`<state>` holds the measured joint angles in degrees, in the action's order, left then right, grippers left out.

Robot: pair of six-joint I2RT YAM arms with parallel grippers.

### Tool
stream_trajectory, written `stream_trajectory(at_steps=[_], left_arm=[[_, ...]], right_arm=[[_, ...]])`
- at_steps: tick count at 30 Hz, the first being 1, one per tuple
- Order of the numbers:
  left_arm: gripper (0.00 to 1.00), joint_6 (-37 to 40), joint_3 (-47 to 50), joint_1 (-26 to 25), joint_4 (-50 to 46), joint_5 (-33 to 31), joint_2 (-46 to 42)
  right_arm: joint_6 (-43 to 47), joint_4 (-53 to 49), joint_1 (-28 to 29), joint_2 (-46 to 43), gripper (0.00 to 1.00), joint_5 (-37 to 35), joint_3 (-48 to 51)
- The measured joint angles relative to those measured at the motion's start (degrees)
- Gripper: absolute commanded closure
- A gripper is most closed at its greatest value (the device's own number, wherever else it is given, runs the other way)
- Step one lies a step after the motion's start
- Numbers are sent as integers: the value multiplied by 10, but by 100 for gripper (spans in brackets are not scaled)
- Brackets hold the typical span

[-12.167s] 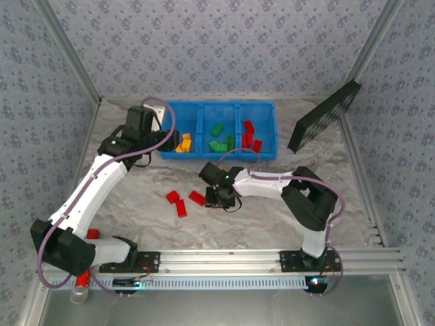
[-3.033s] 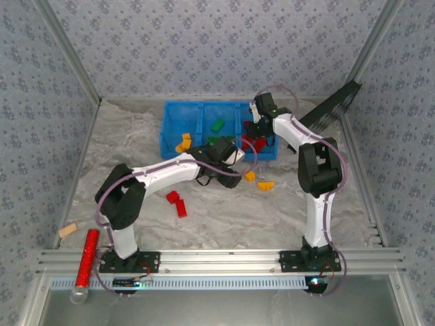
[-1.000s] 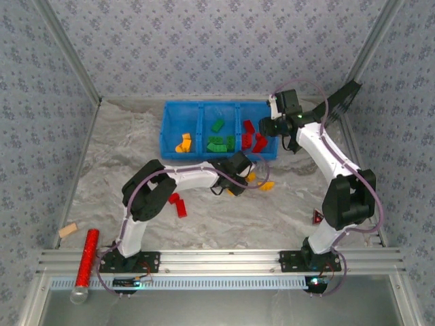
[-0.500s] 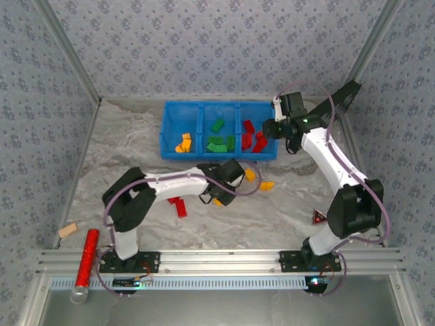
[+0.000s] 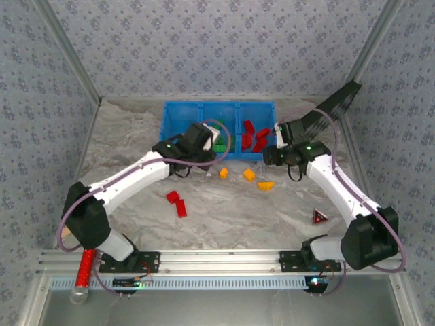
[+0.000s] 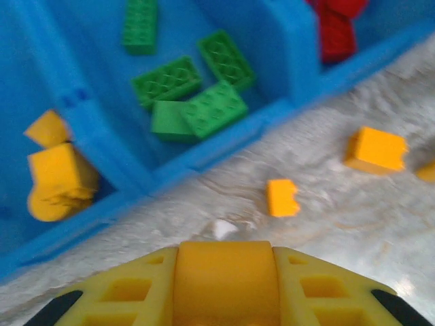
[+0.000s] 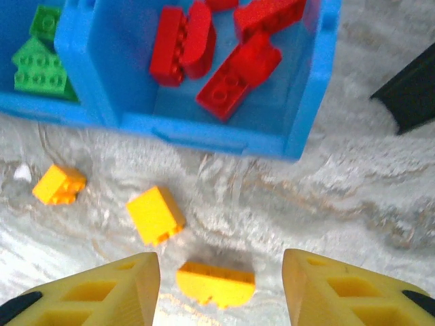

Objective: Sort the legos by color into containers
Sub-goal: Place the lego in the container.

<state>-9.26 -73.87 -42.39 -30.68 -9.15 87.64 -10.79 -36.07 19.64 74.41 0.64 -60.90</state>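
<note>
Yellow-orange lego [image 6: 224, 266] is pinched by left end effector [image 6: 224, 299] near blue tray [image 6: 204, 153]; right end effector [image 7: 221, 288] is held spread.

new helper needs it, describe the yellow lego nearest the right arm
Find the blue tray. Three yellow legos lie loose on the table before its right half. It is the rightmost lego, long with one rounded side; the other two are blocky.
</note>
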Motion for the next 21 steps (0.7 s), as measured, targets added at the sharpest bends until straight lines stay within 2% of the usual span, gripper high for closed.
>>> stream_trajectory(at_steps=[5, 9, 16, 21], left_arm=[[79, 0, -18, 66, 21, 6, 12], [80, 2, -59, 97, 41, 11, 59], [81, 1, -86, 150, 54, 23, 148], [81, -3, -102, 177, 54, 36, 196]], right_arm=[[-21, -3, 51, -26, 45, 2, 40], [-36, -4, 93, -35, 41, 2, 62], [-66, -4, 132, -35, 40, 1, 71], [-104, 16, 203, -9, 26, 3, 71]])
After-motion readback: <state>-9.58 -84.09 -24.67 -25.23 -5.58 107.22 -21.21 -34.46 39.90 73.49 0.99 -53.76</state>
